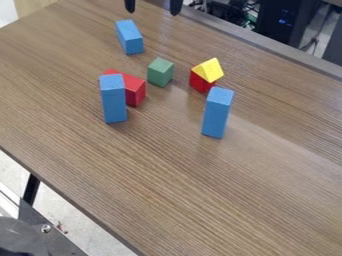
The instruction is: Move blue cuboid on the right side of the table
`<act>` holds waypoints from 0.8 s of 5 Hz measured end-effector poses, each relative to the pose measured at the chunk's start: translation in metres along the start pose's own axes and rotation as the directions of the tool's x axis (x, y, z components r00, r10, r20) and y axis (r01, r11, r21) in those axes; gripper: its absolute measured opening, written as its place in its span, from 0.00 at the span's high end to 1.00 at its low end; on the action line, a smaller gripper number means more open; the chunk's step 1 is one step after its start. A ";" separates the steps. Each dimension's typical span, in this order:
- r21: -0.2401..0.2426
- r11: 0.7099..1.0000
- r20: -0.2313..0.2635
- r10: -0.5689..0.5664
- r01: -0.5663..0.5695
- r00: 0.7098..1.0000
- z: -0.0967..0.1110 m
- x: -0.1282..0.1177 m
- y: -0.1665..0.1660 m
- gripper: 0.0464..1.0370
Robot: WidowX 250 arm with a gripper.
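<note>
We saw a wooden table (pixel 267 200) stretching across most of the frame, its near edge running from the left side down to the bottom. A dark computer case (pixel 274 22) with small blue lights stood beyond it at the upper right, and a black table leg (pixel 31 189) showed at the lower left.

Of the three blue blocks, the right-hand blue block (pixel 217 114) stood upright a little right of the centre, well apart from the gripper (pixel 153 6) and below it to the right. The left-hand blue block (pixel 113 101) stood upright left of the centre, also well below the gripper. The far blue block (pixel 129 38) lay on its side at the upper left, nearest the gripper and slightly left of the gap between its fingertips.

We saw the gripper at the top edge, left of the middle, pointing down with its two fingers set wide apart and nothing between them.

A red block (pixel 135 91) sat partly hidden behind the left-hand blue block. The green block (pixel 160 73) sat above the centre, between that red one and a smaller red block (pixel 200 84), which bore a yellow wedge (pixel 208 70) on top.
</note>
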State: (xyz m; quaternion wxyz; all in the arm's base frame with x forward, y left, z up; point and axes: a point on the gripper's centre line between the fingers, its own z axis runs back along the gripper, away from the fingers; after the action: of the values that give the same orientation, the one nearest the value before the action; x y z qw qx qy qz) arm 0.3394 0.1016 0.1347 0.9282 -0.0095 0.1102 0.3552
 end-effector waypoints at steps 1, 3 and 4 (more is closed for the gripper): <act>0.022 1.000 -0.050 -0.002 0.003 0.999 -0.018 0.000 0.001 0.04; -0.022 0.999 0.143 -0.037 0.041 0.989 -0.025 -0.058 0.051 0.04; -0.050 0.998 0.189 -0.028 0.038 0.982 -0.029 -0.084 0.066 0.04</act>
State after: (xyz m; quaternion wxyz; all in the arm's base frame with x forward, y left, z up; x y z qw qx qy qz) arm 0.2288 0.0928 0.1286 0.9397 -0.0027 0.0122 0.3418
